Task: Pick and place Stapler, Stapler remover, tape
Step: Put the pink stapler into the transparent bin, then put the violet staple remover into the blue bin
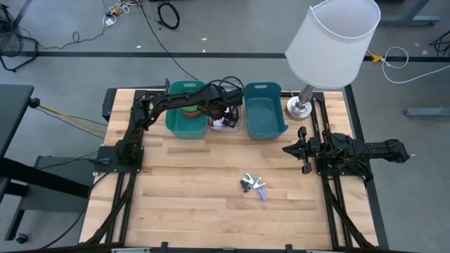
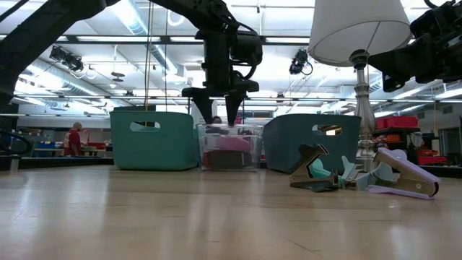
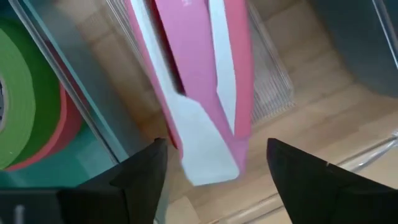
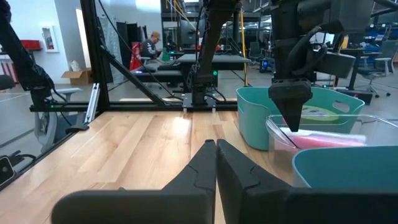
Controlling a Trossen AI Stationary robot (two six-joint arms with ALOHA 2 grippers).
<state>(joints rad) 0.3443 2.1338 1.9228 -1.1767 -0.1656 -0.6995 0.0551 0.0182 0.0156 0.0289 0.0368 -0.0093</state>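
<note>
Tape rolls (image 3: 22,99), green over red, sit in the teal bin (image 1: 184,118) at the far left of the row along the table's back edge. Just right of that bin stands a clear box (image 1: 225,124), and over it we see the left gripper (image 1: 226,112) pointing down, its fingers (image 3: 140,174) spread apart with the pink stapler (image 3: 202,87) lying between and below them inside the box. From the wrist view the fingers do not seem to touch the stapler, though we cannot be sure of that. In the low view the same gripper hangs right above the box's rim, and the stapler shows as a pink shape through the clear wall.

Next to the right comes a darker blue bin (image 1: 264,112), touching the clear box. In front of it, well out on the bare wooden table (image 1: 183,197), lie two staple removers (image 1: 253,185) close together, one dark with teal, the other lilac.

Further right, a lamp (image 1: 330,42) with a white shade stands at the back corner. The right gripper (image 1: 287,149) waits near the lamp's base, off the table surface, its fingers pressed together and holding nothing.
</note>
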